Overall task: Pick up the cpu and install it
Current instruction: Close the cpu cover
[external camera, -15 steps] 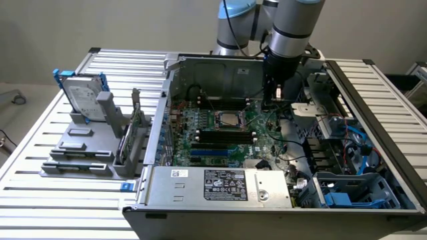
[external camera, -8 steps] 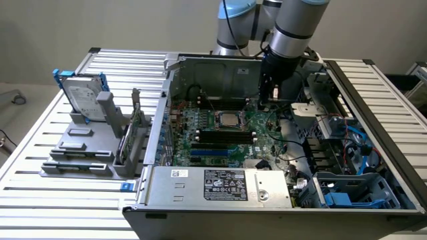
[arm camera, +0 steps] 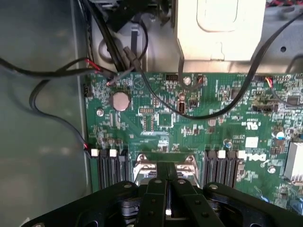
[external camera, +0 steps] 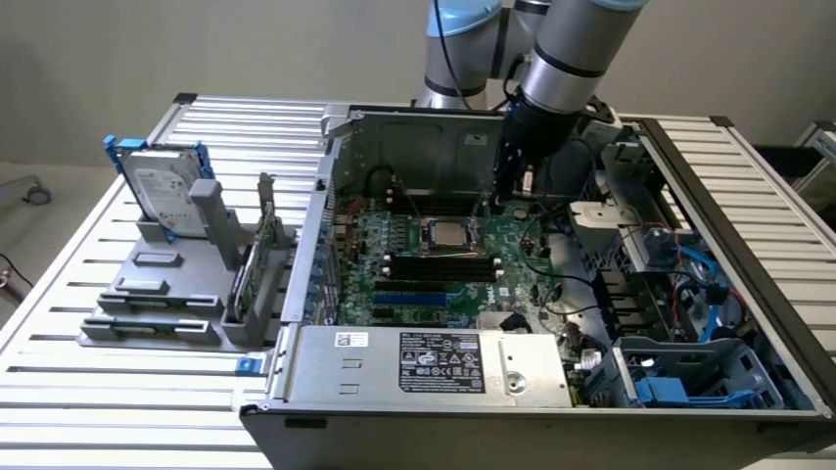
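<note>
The cpu (external camera: 451,234) shows as a small silvery square lying flat inside the dark metal-framed socket (external camera: 452,250) on the green motherboard (external camera: 523,269) of the open computer case. My gripper (external camera: 520,196) hangs over the board a little toward the exterior view's right of the socket and farther back. It is to one side of the cpu and not touching it. In the wrist view my gripper (arm camera: 166,172) has its dark fingers (arm camera: 154,194) pressed together with nothing between them. The socket's shiny frame (arm camera: 142,165) lies just beyond them, partly hidden.
Black cables (arm camera: 57,71) loop over the board near a coin battery (arm camera: 120,100). Memory slots (external camera: 441,266) sit in front of the socket, and the power supply (external camera: 432,362) lies along the case front. A blue-framed hard drive (external camera: 163,186) stands in a grey fixture (external camera: 170,294) at the exterior view's left.
</note>
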### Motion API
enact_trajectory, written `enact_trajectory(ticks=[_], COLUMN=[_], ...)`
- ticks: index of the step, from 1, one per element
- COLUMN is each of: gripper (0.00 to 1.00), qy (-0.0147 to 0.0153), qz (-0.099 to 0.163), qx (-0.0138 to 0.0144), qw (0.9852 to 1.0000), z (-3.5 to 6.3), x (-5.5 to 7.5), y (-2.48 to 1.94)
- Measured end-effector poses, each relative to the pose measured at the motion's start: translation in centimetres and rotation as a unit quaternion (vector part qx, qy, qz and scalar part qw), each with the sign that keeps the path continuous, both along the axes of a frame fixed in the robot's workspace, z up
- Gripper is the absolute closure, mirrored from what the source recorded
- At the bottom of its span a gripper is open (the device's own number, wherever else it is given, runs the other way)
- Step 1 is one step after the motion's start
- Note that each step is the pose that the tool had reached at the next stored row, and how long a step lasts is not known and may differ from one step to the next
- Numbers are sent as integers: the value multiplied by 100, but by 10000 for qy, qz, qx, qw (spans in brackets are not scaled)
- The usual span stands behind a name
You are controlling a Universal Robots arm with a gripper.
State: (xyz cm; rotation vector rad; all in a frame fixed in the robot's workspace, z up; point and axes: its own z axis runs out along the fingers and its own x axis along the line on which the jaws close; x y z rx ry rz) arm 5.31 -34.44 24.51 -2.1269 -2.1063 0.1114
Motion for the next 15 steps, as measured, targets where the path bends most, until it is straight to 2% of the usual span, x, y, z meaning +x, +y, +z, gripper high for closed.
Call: enact_trajectory(ticks=[2,8,12,15], gripper=[89,89,89,89], qy=[92,327,458,524], qz=[0,0,0,0], qx=[0,0,0,0], qw=[10000,9995,9990,9986], z=[0,-8,-24,-44], x=[-34,-133,-197,-259], y=[0,0,0,0])
